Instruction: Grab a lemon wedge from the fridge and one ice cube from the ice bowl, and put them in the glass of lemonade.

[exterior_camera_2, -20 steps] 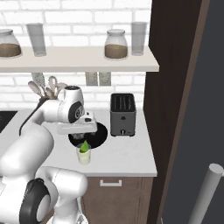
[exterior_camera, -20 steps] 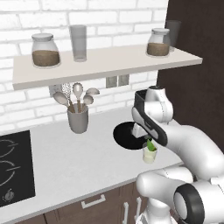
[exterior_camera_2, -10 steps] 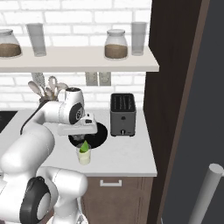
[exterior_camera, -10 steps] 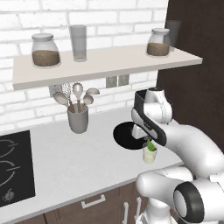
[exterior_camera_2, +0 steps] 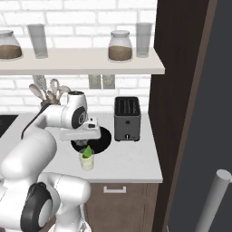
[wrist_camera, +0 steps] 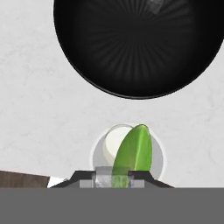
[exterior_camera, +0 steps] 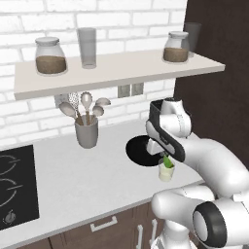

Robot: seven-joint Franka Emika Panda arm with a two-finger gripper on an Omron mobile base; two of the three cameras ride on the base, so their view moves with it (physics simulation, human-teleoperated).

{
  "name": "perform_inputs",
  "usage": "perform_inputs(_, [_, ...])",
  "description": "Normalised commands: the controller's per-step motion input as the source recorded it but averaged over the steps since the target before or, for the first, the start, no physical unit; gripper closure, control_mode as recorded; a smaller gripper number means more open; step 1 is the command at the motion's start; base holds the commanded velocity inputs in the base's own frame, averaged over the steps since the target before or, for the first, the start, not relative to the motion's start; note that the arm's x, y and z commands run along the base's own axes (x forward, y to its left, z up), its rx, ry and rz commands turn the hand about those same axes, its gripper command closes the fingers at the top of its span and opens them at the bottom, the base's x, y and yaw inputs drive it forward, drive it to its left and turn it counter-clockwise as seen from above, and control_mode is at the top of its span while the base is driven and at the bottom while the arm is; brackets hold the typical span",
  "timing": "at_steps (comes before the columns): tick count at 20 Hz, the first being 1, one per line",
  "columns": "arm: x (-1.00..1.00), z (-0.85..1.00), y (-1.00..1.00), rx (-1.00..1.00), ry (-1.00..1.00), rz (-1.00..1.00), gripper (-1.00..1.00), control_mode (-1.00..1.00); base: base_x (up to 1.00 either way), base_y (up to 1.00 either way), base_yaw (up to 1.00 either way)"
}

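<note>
My gripper (exterior_camera: 164, 156) hangs just above the glass of lemonade (exterior_camera: 166, 175), shut on an ice cube. In the hand view the green-yellow lemon wedge (wrist_camera: 133, 151) stands in the glass of lemonade (wrist_camera: 113, 142), a short clear tumbler of pale liquid. From the right the lemon wedge (exterior_camera_2: 87, 151) rests with its lower end in the glass of lemonade (exterior_camera_2: 87, 163). The glossy black ice bowl (exterior_camera: 138, 150) (exterior_camera_2: 102, 136) (wrist_camera: 135, 43) lies right behind the glass. I cannot make out an ice cube in it.
A dark toaster (exterior_camera_2: 127, 118) stands right of the bowl. A grey holder of utensils (exterior_camera: 86, 132) sits by the wall, and the black cooktop (exterior_camera: 14, 185) lies far left. Above is a shelf (exterior_camera: 116, 70) with jars and glasses. The grey fridge (exterior_camera_2: 217, 113) rises at the right.
</note>
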Motion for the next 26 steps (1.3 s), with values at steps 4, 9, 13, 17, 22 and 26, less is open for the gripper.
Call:
perform_inputs(4, [0.0, 0.0, -0.06, 0.0, 0.05, 0.0, 1.0, -1.0, 0.0, 0.0, 0.0])
perform_inputs(9, [0.0, 0.0, -0.08, 0.0, 0.05, -0.01, 1.0, -1.0, 0.0, 0.0, 0.0])
perform_inputs(13, [0.01, 0.0, 0.0, 0.0, 0.02, -0.01, 1.0, -1.0, 0.0, 0.0, 0.0])
perform_inputs(17, [0.05, 0.0, 0.0, 0.0, 0.05, -0.01, 1.0, -1.0, 0.0, 0.0, 0.0])
perform_inputs(22, [0.01, 0.0, 0.0, 0.0, 0.03, 0.0, 1.0, -1.0, 0.0, 0.0, 0.0])
perform_inputs(26, [0.05, 0.0, 0.0, 0.0, 0.0, 0.0, 1.0, -1.0, 0.0, 0.0, 0.0])
